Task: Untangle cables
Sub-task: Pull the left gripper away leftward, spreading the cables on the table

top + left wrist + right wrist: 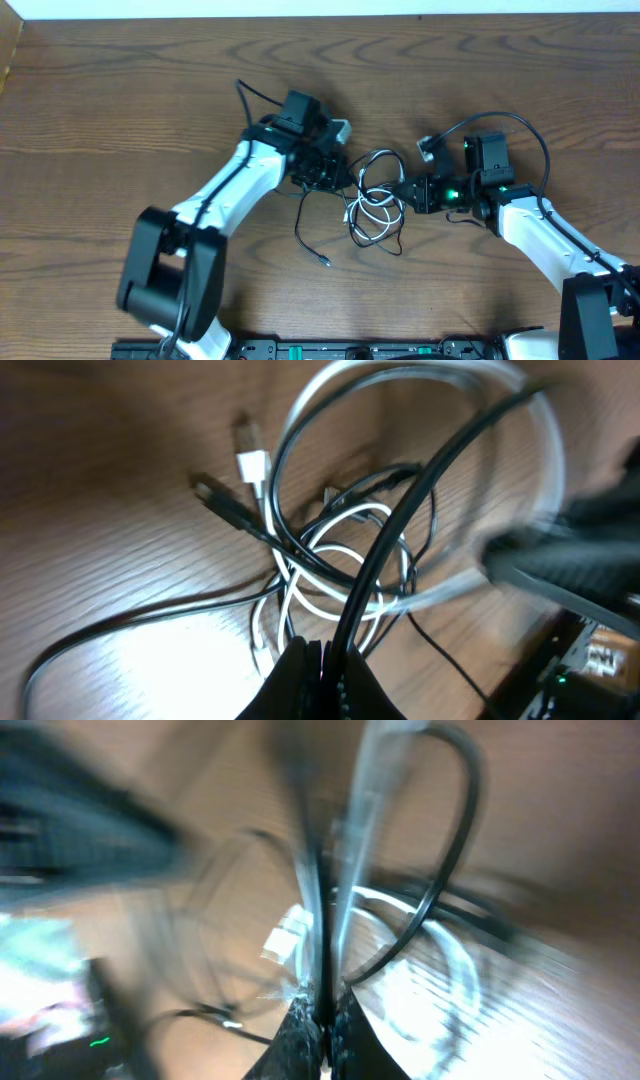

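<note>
A white cable (372, 215) and a black cable (305, 235) lie tangled in loops at the table's middle, between my two grippers. My left gripper (335, 172) is at the tangle's left side. In the left wrist view its jaws (325, 660) are shut on the black cable (395, 530), which rises from them across the white cable's loops (330, 575). My right gripper (408, 192) is at the tangle's right side. In the blurred right wrist view its jaws (322, 1015) are shut on a black cable (350, 870), with more black cable (445, 870) arcing beside it.
A black plug end (326, 261) lies loose toward the table's front. A white plug (253, 463) and a dark plug (212, 495) show in the left wrist view. The thick robot wires (520, 125) arch over the right arm. The table's far edge (320, 14) borders a white wall.
</note>
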You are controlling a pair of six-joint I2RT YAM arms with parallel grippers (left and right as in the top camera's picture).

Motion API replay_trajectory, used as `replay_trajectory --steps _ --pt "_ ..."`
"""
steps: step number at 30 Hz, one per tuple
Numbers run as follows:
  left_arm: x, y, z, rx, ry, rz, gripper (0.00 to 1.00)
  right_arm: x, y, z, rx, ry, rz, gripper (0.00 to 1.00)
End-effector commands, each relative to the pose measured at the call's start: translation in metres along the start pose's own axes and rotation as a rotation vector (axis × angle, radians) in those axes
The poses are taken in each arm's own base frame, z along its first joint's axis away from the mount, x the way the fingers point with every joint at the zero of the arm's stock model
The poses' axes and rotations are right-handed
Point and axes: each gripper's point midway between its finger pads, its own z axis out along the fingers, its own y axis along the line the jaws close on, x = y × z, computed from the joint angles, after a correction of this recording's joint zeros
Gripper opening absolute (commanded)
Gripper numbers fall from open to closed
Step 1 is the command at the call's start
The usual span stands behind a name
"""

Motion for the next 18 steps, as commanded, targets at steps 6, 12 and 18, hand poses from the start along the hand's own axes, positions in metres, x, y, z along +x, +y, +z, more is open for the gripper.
replay_trajectory --steps 6,12,18 --pt "-0.044 -0.059 -0.155 0.179 -0.415 0.099 0.07 -0.007 -0.087 -0.027 0.467 -0.083 0.119 0.01" --pt "-0.047 -0.091 -0.25 0.267 -0.679 0.176 0.07 -0.01 -0.093 -0.032 0.479 -0.102 0.152 0.01" --pt "-0.039 -0.118 -0.287 0.317 -0.776 0.263 0.08 -0.01 -0.093 -0.032 0.478 -0.102 0.152 0.01"
